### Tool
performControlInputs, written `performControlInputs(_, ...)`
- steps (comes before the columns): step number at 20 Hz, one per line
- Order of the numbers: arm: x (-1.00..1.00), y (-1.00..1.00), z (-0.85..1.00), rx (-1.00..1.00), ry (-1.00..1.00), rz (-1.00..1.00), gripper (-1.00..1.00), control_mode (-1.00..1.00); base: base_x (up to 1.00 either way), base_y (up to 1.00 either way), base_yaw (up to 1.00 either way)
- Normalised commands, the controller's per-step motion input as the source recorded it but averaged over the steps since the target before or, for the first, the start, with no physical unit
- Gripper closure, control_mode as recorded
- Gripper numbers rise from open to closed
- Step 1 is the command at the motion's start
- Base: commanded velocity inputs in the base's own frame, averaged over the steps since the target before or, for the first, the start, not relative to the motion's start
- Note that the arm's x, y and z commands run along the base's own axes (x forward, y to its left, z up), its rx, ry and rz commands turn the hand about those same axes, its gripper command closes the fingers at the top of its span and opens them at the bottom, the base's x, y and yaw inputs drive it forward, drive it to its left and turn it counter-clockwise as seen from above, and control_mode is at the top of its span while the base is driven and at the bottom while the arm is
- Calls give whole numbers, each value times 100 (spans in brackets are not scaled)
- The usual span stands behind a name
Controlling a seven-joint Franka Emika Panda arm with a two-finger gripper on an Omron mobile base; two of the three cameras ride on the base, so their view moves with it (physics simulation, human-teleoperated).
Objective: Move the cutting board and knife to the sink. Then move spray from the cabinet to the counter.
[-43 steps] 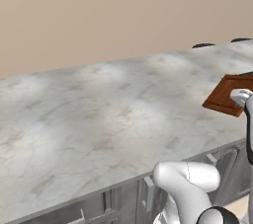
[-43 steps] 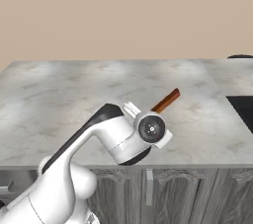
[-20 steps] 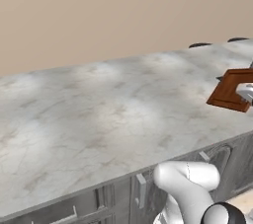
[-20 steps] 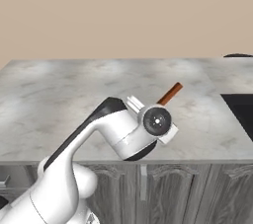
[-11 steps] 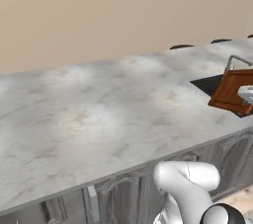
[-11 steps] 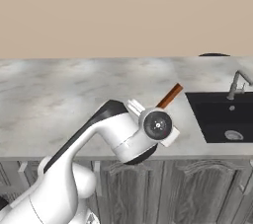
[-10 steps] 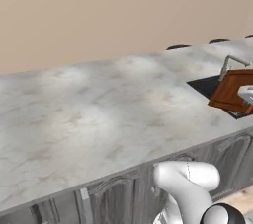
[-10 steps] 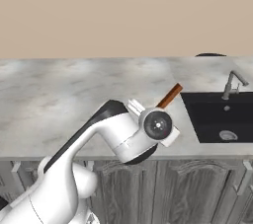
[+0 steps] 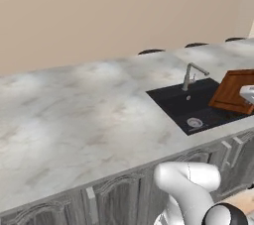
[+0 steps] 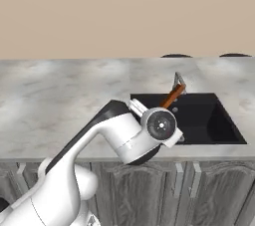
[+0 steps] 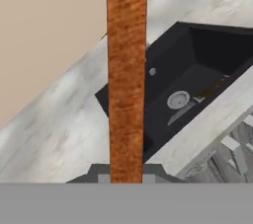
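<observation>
Now fingers (image 11: pixel 126 176) are clamping the cutting board (image 9: pixel 233 91) on edge above the sink (image 9: pixel 196 106); knife (image 11: pixel 197 100) is lying in the basin.

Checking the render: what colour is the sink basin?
The sink is black, clearest in the right base view.

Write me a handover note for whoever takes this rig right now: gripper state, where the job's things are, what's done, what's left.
Gripper: shut on the cutting board, held on edge in the air over the near side of the sink.
Knife: already lying on the sink floor near the drain.
Faucet stands at the sink's back edge; keep the board off it.
Done: knife in the sink; board brought to the sink.
Left: lower the board into the basin and release it, then fetch the spray from the cabinet and set it on the counter.
</observation>
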Motion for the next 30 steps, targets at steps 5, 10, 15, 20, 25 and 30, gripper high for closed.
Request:
performControlInputs(5,0,0,0,0,0,0,100,100,55,-100,0)
performControlInputs(10,0,0,0,0,0,0,100,100,73,-100,2)
performControlInputs(15,0,0,0,0,0,0,100,100,61,-90,22)
performControlInputs(20,0,0,0,0,0,0,100,100,15,-75,29)
performControlInputs(25,0,0,0,0,0,0,100,100,2,-82,18)
performControlInputs(30,0,0,0,0,0,0,100,100,2,-21,17)
